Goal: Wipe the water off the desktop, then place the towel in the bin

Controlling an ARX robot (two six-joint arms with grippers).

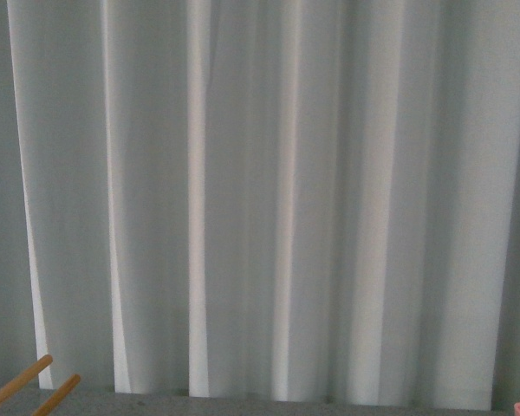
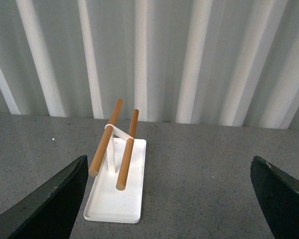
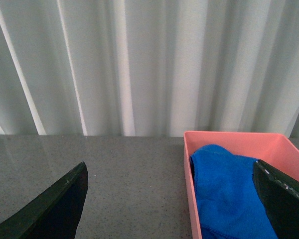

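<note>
Towel: the blue microfibre towel [image 3: 229, 191] lies bunched inside the pink bin [image 3: 239, 139].
Right gripper [image 3: 172, 199]: fingers spread, empty.
Left gripper [image 2: 167, 199]: spread, empty, facing the white tray [image 2: 114, 199].
Risk: a low retreat could clip the bin's rim and shove it across the desktop [image 3: 129, 174].

The bright royal-blue fuzzy microfibre towel [image 3: 229, 191] lies crumpled inside the salmon-pink straight-sided plastic bin [image 3: 229, 138], heaped against its near wall. The bin stands on the flat, matte dark grey speckled desktop [image 3: 129, 174], close to its back edge.
</note>
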